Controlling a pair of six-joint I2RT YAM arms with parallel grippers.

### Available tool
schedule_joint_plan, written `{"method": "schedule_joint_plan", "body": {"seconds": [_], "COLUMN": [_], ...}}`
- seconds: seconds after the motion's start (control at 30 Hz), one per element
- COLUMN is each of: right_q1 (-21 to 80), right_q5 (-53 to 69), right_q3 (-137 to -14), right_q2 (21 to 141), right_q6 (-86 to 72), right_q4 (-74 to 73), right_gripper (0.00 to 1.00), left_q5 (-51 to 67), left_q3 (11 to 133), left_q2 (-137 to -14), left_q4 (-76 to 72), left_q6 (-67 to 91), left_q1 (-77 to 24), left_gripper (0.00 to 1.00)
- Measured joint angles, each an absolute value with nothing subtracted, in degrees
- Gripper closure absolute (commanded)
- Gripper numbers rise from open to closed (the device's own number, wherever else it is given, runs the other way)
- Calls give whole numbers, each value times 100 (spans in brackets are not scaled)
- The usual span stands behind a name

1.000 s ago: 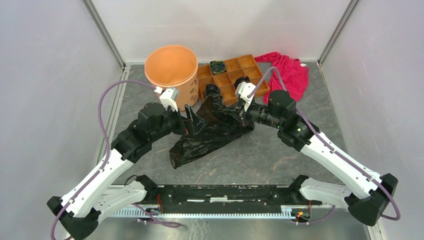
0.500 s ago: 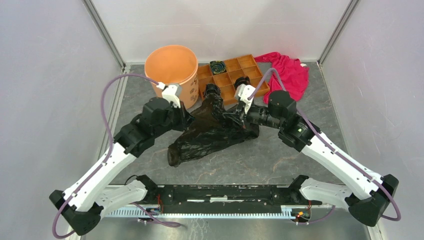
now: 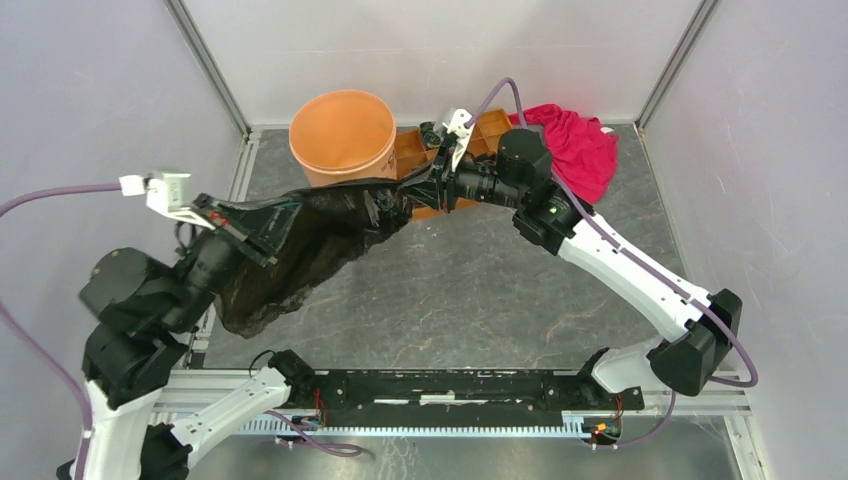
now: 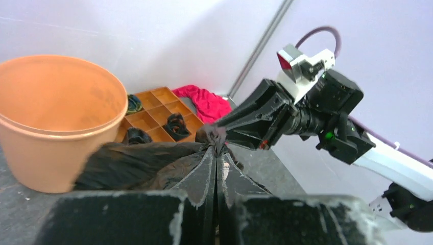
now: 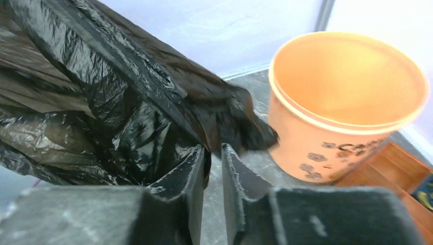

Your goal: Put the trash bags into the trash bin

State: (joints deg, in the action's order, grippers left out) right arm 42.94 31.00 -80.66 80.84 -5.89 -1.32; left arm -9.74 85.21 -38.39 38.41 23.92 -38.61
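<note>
Now left pincer (image 4: 215, 159) clamps, right pincer (image 5: 212, 153) starts to release crinkled glossy black bag (image 3: 310, 235) beside round bin (image 5: 306, 148).

Left arm (image 3: 150, 310), white and black, stands high at the left side, wrist angled inward. Its black two-finger left gripper (image 3: 240, 225) is pinched tight on a thin black plastic bag (image 3: 300, 240) (its own wrist view shows the fingers (image 4: 204, 168) nearly meeting). Right arm (image 3: 620, 265) is stretched far forward. The right gripper (image 3: 432, 180) is starting to let go of the bag's other end, off the table.
</note>
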Motion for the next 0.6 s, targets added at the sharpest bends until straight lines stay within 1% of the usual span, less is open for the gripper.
{"method": "schedule_joint_plan", "body": {"seconds": [0.03, 0.1, 0.23, 0.3, 0.4, 0.5, 0.53, 0.6], "right_q1": [4305, 4311, 4298, 4276, 4244, 4213, 4215, 4215], "right_q5": [2985, 2585, 1103, 305, -495, -910, -930, -886], "right_q3": [-8047, -7915, -7338, -7057, -6558, -5815, -5572, -5019], "right_q2": [8055, 7959, 7747, 7743, 7695, 7363, 7170, 6591], "right_q6": [-620, -622, -576, -600, -705, -993, -1111, -1441], "right_q4": [-143, -226, -770, -1216, -1763, -2154, -2193, -2130], "right_gripper": [68, 55, 31, 21, 12, 4, 2, 2], "left_q5": [-845, -576, 71, 338, 681, 987, 1094, 1186], "left_q3": [8455, 8090, 6849, 6272, 5454, 4919, 4792, 4733], "left_q2": [-3830, -3861, -4145, -4394, -4845, -5052, -5061, -5061], "left_q4": [3800, 3636, 3030, 2746, 2268, 1881, 1719, 1503], "left_q6": [2397, 2443, 2786, 3030, 3481, 3881, 4027, 4187], "left_q1": [-3859, -3861, -3861, -3861, -3859, -3861, -3861, -3861], "left_gripper": [98, 98, 98, 98, 98, 98, 98, 98]}}
